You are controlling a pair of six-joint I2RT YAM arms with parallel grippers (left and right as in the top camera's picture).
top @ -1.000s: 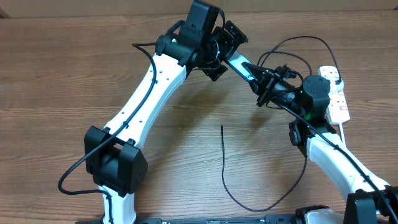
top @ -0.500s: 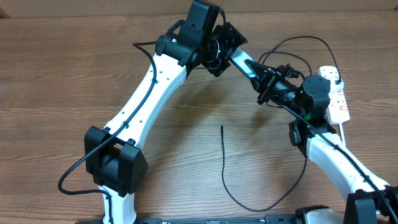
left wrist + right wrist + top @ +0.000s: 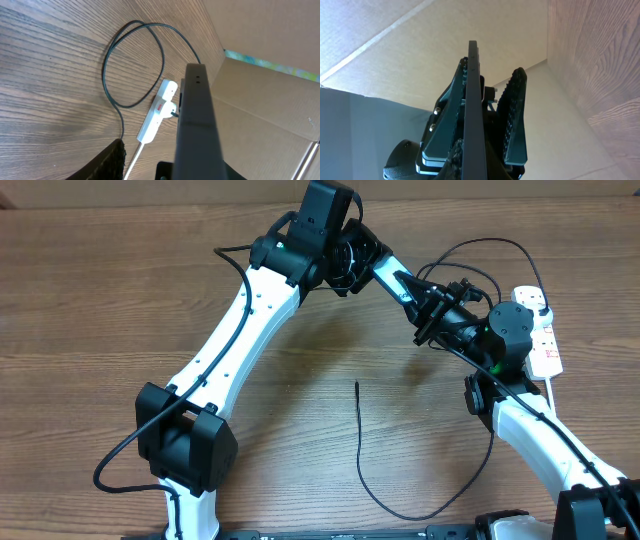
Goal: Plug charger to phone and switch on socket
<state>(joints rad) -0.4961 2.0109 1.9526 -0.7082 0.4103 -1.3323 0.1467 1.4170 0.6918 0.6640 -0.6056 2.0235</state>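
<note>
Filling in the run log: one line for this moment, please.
phone held off table | right end effector shut on it | left end effector at other end, grip unclear | charger tip lying loose

The phone (image 3: 393, 281) is off the table, a slim, dark-edged slab turned on edge above the far middle, with a sliver of teal screen showing. The right gripper (image 3: 421, 307) clamps its right end. The left gripper (image 3: 366, 262) straddles the other end with a gap on one side. The charger (image 3: 359, 430), a thin black cable, lies on the table with its small connector tip free near the middle. It runs toward the near edge and curves right. A black loop near the far right corner ends at a plug in the socket (image 3: 545, 345). The socket, a white strip with red marks, lies flat by the right edge.
</note>
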